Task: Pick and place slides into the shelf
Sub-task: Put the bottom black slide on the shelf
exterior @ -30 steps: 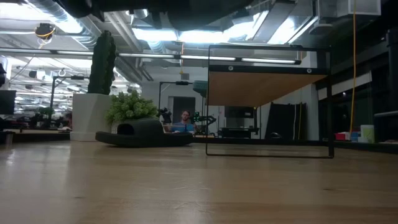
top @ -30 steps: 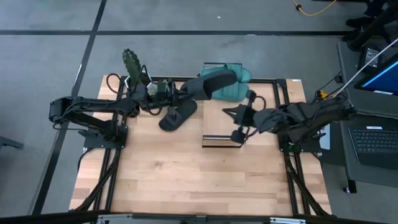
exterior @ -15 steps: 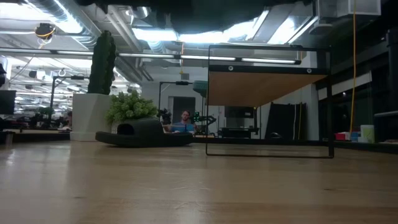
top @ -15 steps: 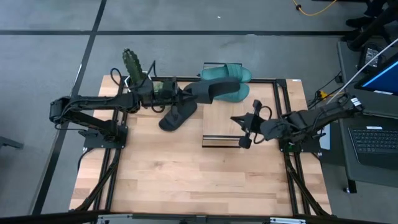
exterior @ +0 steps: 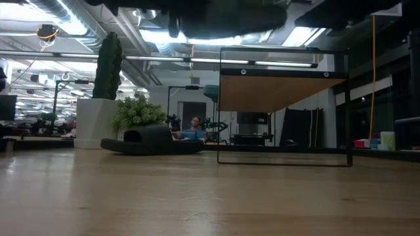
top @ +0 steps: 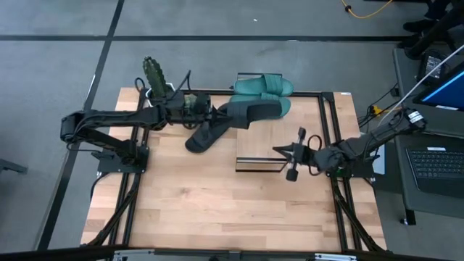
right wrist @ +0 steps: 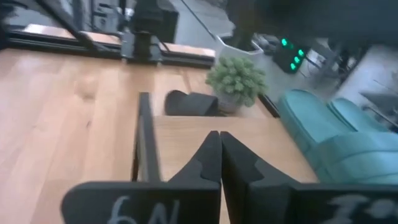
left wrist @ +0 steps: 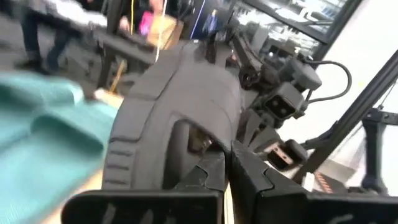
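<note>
High view shows the left gripper [top: 217,112] near the far edge of the tabletop [top: 217,210], its fingers clamped on one end of a black slide [top: 250,112] that it carries in the air; in the left wrist view the fingers [left wrist: 249,180] pinch that sandal's edge, the sole standing up beyond them. The slide's long axis runs roughly crosswise, along the far edge, and reaches from the gripper toward the two teal slides [top: 264,85], which lie on the far end of the shelf [top: 254,148]. The shelf's bare wood top lies just nearward of the carried sandal, so the coming move, I judge, is a short carry toward the near side and a lowering onto that free plank, or a turn to line the sandal up beside the teal pair. A second black slide [top: 206,134] rests on the tabletop just left of the shelf, below the left arm, and is nearer to that arm than to the other. The right gripper [top: 293,156] hangs at the shelf's near right corner with its fingers together and empty. A small potted plant [top: 154,72] stands at the far left corner.
</note>
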### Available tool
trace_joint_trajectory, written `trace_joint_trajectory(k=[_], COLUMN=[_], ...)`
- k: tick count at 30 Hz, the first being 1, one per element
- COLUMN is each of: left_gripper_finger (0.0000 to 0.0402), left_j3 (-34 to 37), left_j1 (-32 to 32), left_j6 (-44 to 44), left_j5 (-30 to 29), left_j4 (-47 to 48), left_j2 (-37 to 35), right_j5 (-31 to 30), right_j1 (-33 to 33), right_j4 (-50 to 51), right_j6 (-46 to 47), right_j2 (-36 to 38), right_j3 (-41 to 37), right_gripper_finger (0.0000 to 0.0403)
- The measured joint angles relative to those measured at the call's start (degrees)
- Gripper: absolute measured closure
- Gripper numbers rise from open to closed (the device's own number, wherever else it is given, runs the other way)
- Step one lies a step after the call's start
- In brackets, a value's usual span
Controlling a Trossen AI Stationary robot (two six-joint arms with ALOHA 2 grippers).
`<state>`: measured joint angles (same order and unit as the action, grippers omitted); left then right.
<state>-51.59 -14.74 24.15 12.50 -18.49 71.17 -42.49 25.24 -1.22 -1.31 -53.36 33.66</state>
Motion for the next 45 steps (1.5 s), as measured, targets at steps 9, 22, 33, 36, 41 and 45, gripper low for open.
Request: trace_joint_trajectory(k=[9,22,33,36,41,45], left_gripper_finger=[0.0401,0.0401,0.0401,0.0401,0.0401,0.0390], left_j3=[0.0,0.0,0.1,0.1,0.1,0.1], left_j1=[0.0,-1.3,-1.3,-1.4,-2.3,-2.7], left_j6=[9.9,17.7,21.6,22.0,22.4,23.4], left_j5=[1.0,2.4,7.3,8.0,8.1,8.1], left_j4=[-1.5,-3.4,-8.3,-8.7,-8.6,-8.6], left_j2=[5.4,11.7,17.3,17.8,17.8,17.8], right_j5=[0.1,0.1,0.1,0.1,0.1,0.1], right_j1=[3.6,3.7,3.7,3.7,3.7,3.7], right_j4=[-5.5,-6.3,-6.2,-6.2,-6.2,-6.2], right_j6=[-2.9,-0.5,-0.7,-0.7,-0.7,-0.7], right_j2=[1.0,1.0,1.0,1.0,1.0,1.0], right_j3=[-5.0,-7.0,-7.0,-7.0,-7.0,-7.0], right_gripper_finger=[0.0400,0.0399,0.0397,0.0400,0.0397,0.0397])
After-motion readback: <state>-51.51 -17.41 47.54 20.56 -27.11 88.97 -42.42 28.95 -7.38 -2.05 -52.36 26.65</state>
